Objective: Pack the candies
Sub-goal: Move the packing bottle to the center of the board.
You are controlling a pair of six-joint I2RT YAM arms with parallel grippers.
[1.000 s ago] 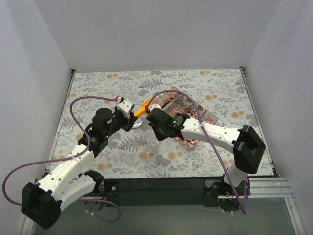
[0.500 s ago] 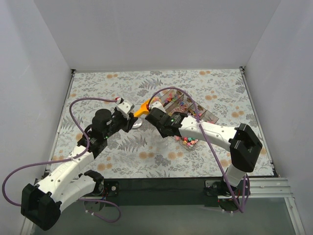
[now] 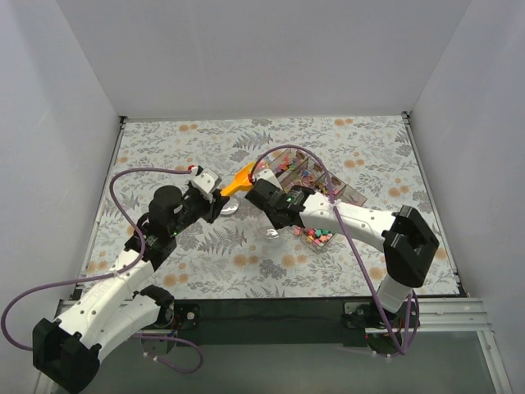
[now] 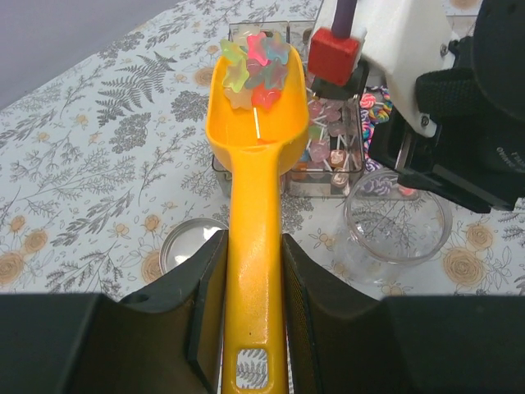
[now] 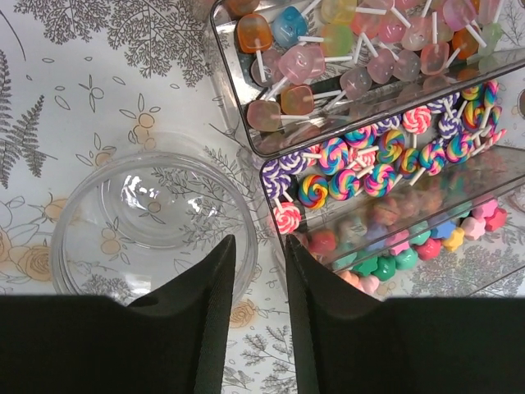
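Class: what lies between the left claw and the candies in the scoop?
Only the handle of the orange scoop: the left claw grips it, the candies sit in its far bowl. Left wrist view shows this.

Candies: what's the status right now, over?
Left gripper shut on orange scoop, candies heaped in its bowl. Right gripper open, jaws astride the clear jar rim. Right arm crowds the jar.
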